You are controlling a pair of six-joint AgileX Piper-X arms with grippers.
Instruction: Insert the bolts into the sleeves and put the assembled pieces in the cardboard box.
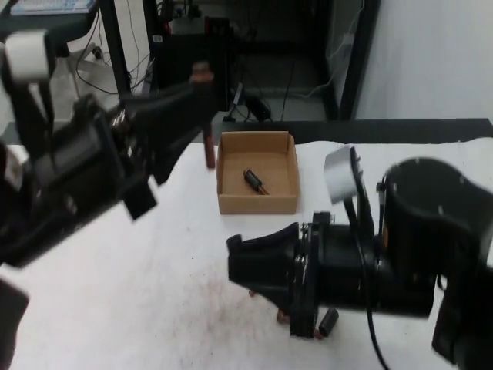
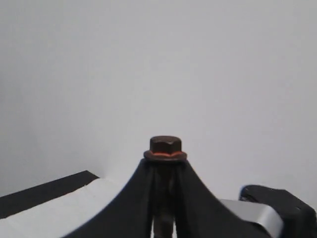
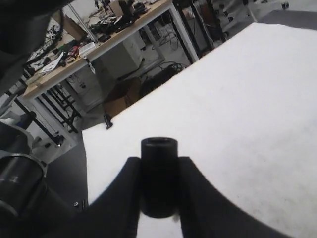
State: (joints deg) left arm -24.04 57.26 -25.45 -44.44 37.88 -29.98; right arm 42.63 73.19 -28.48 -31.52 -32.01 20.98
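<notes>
Two parts are in my grip right now: the left gripper (image 2: 165, 171) is clamping a bolt (image 2: 165, 148) by its shank, just beside the cardboard box (image 1: 257, 203), and the right gripper (image 3: 159, 171) is pinching a black sleeve (image 3: 159, 148) over the bench (image 1: 154, 293). One assembled piece (image 1: 255, 182) is lying in the box, and a loose sleeve (image 1: 329, 321) is resting near the right arm.

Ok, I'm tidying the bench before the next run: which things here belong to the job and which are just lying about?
Job: bolt in left tool; sleeve in right tool; cardboard box; assembled piece inside it; spare sleeve on the table.
Lying about: cluttered desk; cables below it.
</notes>
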